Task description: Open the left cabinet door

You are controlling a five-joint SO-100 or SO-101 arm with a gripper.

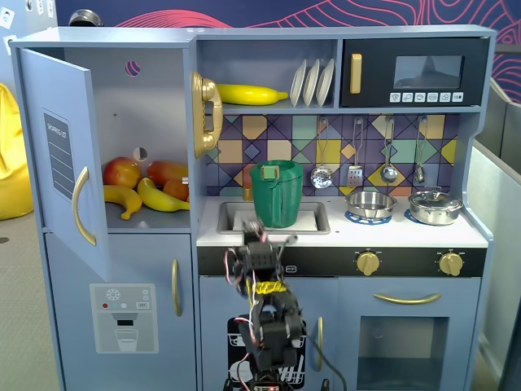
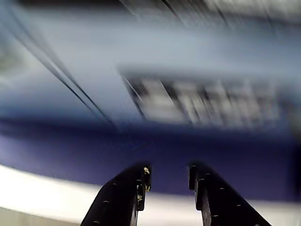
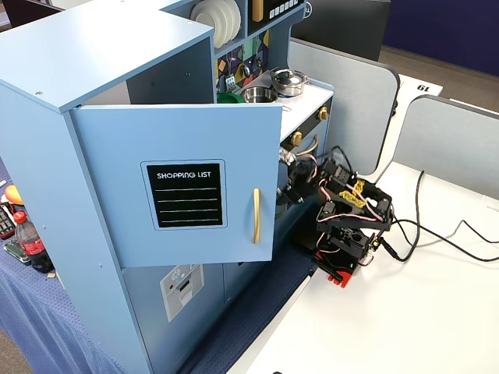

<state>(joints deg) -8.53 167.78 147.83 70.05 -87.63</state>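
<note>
Gripper (image 2: 167, 176) nearest in wrist view: fingers spread, holding nothing, blurred blue panel ahead. Beyond, left cabinet door (image 3: 175, 183) swung wide open, gold handle (image 3: 256, 215) on its free edge; fruit (image 1: 146, 189) on the shelf inside.

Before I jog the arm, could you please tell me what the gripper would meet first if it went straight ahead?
Probably the blue toy kitchen front: the wrist view, though motion-blurred, shows the black gripper, jaws apart, pointing at that blue surface. Depth is unclear.

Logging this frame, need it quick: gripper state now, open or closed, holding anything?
Gripper: open, a clear gap between the fingers in the wrist view, holding nothing, clear of the already open left cabinet door.
</note>
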